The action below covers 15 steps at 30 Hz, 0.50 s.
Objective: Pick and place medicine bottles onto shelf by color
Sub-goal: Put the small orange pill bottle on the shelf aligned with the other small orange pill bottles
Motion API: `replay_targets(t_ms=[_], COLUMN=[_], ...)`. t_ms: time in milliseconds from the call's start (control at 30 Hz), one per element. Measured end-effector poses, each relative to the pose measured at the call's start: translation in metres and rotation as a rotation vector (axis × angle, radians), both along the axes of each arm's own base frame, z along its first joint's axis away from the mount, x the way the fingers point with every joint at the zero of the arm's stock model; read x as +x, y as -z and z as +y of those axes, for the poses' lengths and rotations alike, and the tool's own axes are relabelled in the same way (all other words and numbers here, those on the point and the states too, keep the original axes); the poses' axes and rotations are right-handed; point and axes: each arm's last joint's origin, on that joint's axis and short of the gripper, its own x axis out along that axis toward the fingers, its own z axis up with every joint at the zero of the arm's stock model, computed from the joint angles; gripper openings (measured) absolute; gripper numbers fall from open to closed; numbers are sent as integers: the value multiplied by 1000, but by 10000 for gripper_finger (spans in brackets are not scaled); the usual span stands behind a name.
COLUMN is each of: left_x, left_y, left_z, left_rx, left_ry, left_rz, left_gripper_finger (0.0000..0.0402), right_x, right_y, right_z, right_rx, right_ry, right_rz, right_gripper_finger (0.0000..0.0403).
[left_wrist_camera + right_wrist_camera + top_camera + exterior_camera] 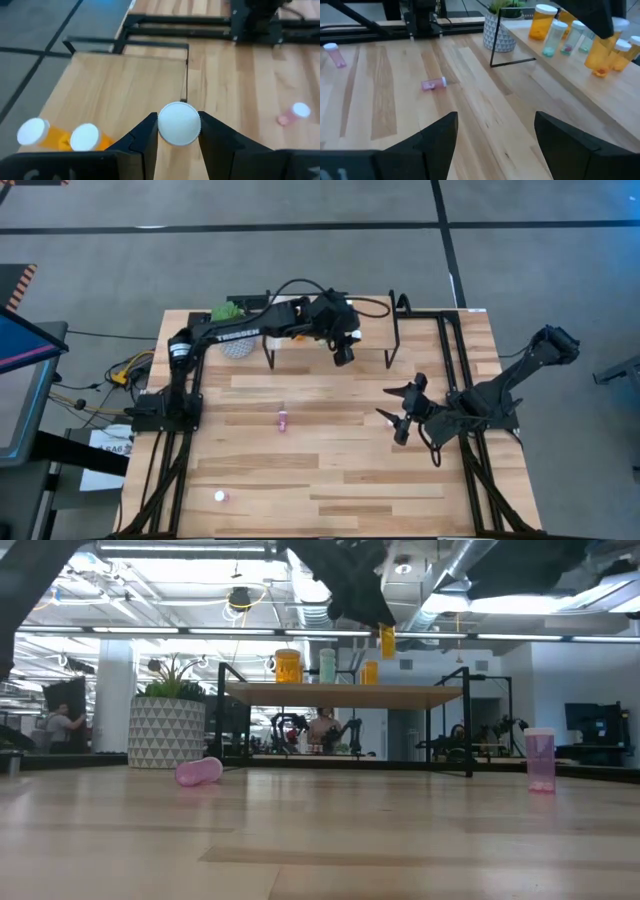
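The shelf (300, 694) stands at the table's far side. It bears several bottles, among them a large orange one (288, 665), a teal one (327, 665) and a small orange one (369, 672). My left gripper (343, 355) hangs over the shelf's right part, shut on a small orange bottle (387, 640) with a white cap. One pink bottle (283, 420) lies on its side mid-table. Another pink bottle (220, 496) stands upright near the front left. My right gripper (400, 412) hovers open over the table's right half, with nothing between its fingers. My left gripper pinches the orange bottle between its two fingers at the white cap (179, 123), one finger on each side. The fingers slant down from the table's left. The bottle hangs upright below them, its body (597, 56) clear of the shelf board.
A patterned white planter (165, 730) with a green plant stands beside the shelf's left end. Black frame rails (462, 370) run along the table's right side. Bare board (125, 85) lies on the shelf beside two orange bottles (60, 137). People show in the room behind.
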Motion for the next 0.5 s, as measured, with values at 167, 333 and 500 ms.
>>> replay_targets(t_ms=[167,333,500], left_x=[5,1,-2], left_y=[9,17,19], left_z=[11,22,26], left_rx=[0,1,-1], left_ry=[-18,-60,-99], left_rz=[33,75,93], left_gripper_finger=[106,106,106], right_x=[-1,-2,-2], right_y=[2,2,2], right_z=[0,1,3], right_rx=[-4,3,10], right_ry=[-2,-8,-17], right_rz=[18,16,11], right_gripper_finger=[286,286,286])
